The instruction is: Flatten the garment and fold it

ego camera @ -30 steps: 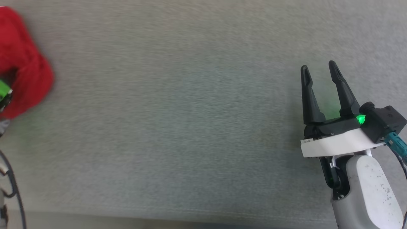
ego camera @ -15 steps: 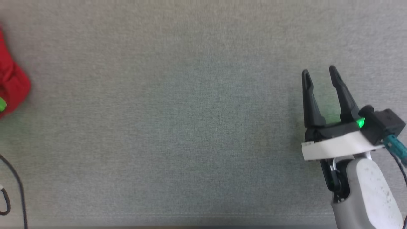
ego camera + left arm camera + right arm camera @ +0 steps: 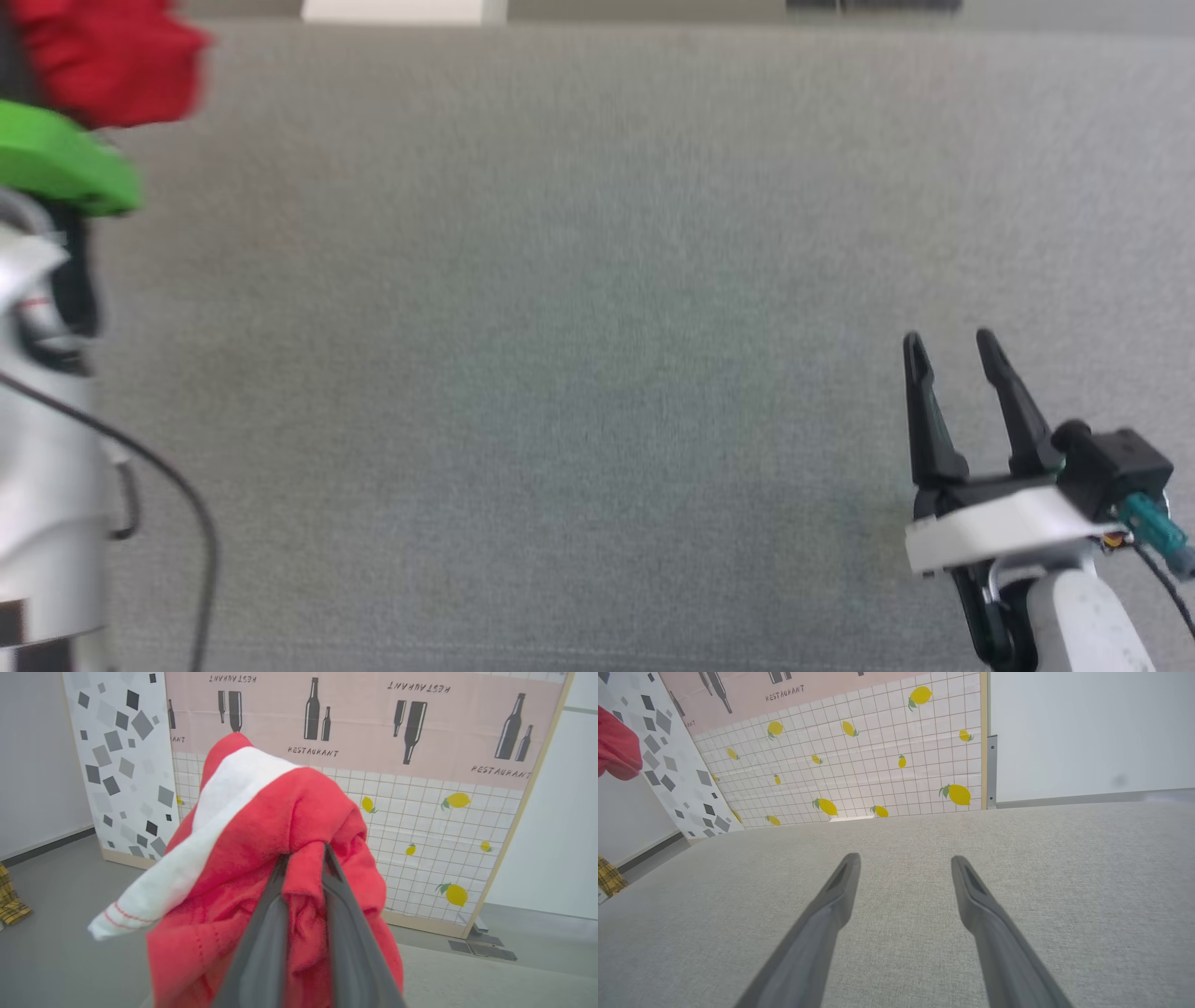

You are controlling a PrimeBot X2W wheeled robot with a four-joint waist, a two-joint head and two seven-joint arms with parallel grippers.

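Note:
The garment [image 3: 261, 826], red shorts with a white stripe, hangs bunched in the air off the table. My left gripper [image 3: 304, 851] is shut on a fold of it, with red fabric pinched between the two fingers. In the head view the garment [image 3: 112, 61] shows at the top left above my left arm [image 3: 47, 448], whose fingers are hidden there. My right gripper [image 3: 949, 338] stands open at the lower right, far from the fabric. In the right wrist view that gripper [image 3: 906, 858] is low over bare table, and the garment [image 3: 616, 746] peeks in at the left edge.
A grey fabric-covered table [image 3: 560, 327] stretches ahead to its far edge at the top. Beyond it stands a printed backdrop panel [image 3: 859, 765] with lemons and bottles. A yellow plaid cloth [image 3: 11, 900] lies on the floor at the left.
The head camera has shifted, and the table's far edge now shows. My left arm has come into view at the left, with the garment higher up. The right gripper stays open.

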